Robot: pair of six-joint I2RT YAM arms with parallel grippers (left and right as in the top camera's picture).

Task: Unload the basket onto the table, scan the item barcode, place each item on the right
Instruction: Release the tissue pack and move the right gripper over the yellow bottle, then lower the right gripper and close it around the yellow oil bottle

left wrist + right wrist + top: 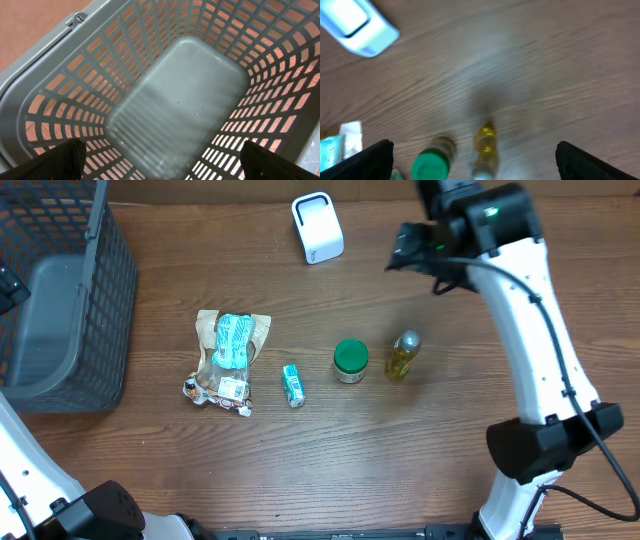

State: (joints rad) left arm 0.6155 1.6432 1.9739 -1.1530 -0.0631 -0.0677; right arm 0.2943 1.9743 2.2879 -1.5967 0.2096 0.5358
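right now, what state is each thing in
basket, upright, empty
scanner, standing on table
snack bag, lying flat
green packet, lying on its side
jar, upright, green lid on
yellow bottle, upright
left hand, open, empty, over basket
right hand, open, empty

A brown wooden table (400,470) is filling nearly the whole overhead view, its grain running mostly left to right (darker streaks are showing here and there). Soft, even light is falling across it, and the right wrist view is showing the same wood (555,65) blurred and slightly pale.
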